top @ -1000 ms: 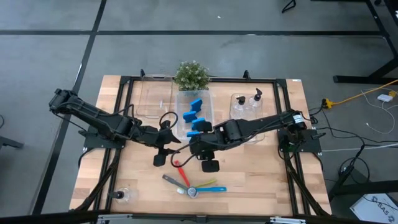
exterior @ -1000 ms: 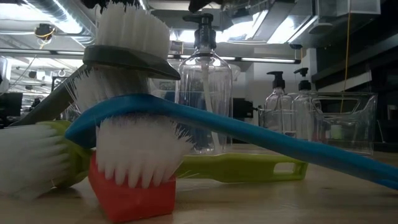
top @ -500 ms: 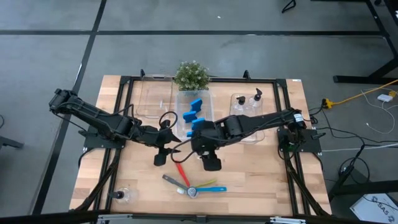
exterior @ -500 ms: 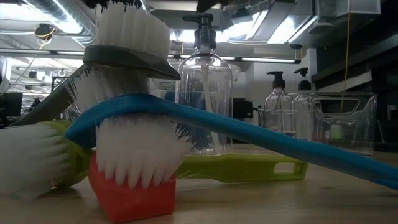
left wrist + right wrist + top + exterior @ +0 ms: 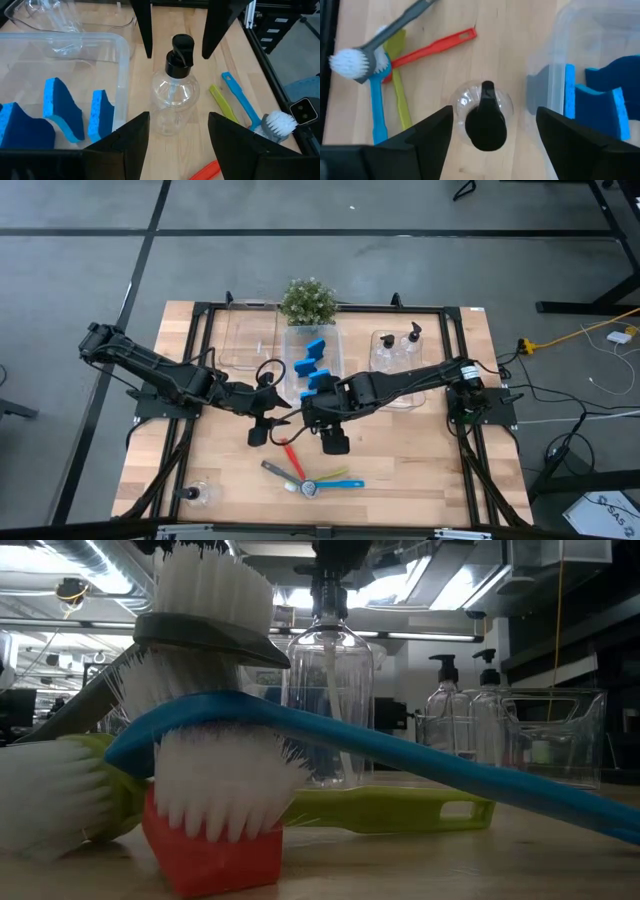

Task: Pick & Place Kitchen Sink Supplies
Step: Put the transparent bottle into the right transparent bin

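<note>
R gripper point(image 5: 487, 145) hangs over the pump bottle point(image 5: 485, 112), fingers spread, nothing held. Bottle stands upright beside the sponge bin point(image 5: 107, 45), near the brushes point(image 5: 385, 75). Step looks like pickup; next: drop & close. L gripper point(image 5: 172, 132) waits half-open nearby.

You have one clear pump bottle point(image 5: 174, 95) upright mid-table, just in front of the blue sponges point(image 5: 315, 370) standing on edge; two more bottles point(image 5: 398, 345) stand far right, a fourth point(image 5: 197, 493) near left; red, grey, yellow-green and blue brushes point(image 5: 305, 476) lie crossed near the front edge
</note>
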`<act>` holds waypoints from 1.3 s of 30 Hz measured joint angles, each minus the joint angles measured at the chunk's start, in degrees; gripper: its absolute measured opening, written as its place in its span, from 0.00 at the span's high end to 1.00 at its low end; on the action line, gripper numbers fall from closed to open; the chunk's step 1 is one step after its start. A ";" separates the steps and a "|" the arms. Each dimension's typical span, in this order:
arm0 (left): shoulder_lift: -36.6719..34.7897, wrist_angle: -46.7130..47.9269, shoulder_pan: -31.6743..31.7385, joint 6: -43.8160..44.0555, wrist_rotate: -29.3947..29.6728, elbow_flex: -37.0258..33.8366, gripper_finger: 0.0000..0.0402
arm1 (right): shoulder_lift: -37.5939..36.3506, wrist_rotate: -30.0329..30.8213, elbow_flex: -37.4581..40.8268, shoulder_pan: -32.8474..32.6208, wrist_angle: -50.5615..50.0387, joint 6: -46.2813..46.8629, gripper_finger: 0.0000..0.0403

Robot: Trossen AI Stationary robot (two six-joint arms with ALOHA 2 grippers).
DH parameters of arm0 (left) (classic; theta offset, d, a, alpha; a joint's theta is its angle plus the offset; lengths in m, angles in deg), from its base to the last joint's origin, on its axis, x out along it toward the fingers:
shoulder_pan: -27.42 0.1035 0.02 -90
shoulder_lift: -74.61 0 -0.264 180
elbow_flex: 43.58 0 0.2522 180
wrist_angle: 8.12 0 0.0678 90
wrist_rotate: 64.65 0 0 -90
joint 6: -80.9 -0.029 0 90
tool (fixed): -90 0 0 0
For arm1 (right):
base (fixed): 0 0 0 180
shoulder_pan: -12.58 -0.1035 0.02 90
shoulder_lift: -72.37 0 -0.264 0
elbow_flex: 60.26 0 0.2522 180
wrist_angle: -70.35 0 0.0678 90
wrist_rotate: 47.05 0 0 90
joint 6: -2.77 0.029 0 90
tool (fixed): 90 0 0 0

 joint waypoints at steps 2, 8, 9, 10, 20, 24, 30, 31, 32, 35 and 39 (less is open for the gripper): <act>0.00 0.06 0.00 0.00 0.00 0.00 0.51 | 0.29 0.02 0.00 0.00 -0.21 0.44 0.31; 0.00 0.04 0.00 0.02 0.02 0.00 0.51 | 1.01 0.02 0.00 0.00 -2.08 0.81 0.37; 0.00 0.04 0.00 0.02 0.03 0.00 0.51 | 1.09 0.02 0.01 0.00 -2.62 0.81 0.39; 0.00 0.04 0.00 0.02 0.11 0.00 0.51 | 1.29 0.02 0.02 0.00 -2.71 0.80 0.41; 0.02 -0.05 0.00 0.02 1.03 0.00 0.51 | 1.60 0.18 0.02 0.00 -1.70 0.40 0.66; 0.02 -0.08 0.00 0.04 1.03 0.00 0.52 | 1.40 -0.13 -0.07 0.00 -1.65 0.42 0.73; 0.02 -0.11 0.00 0.17 1.03 0.00 0.51 | 1.40 -0.13 -0.07 0.00 -1.83 0.42 0.78; 0.02 -0.11 0.00 0.19 1.03 0.00 0.51 | 1.40 -0.13 -0.07 0.00 -1.95 0.42 0.78; 0.02 -0.11 0.00 0.19 1.03 0.00 0.52 | 1.40 -0.13 -0.07 0.00 -2.06 0.49 0.78; 0.02 -0.13 0.00 0.19 1.03 0.00 0.52 | 1.38 -0.11 -0.07 0.00 -2.62 0.62 0.78; 0.02 -0.13 0.00 0.25 1.03 0.00 0.51 | 0.65 -0.20 0.01 0.00 -4.07 -0.08 0.80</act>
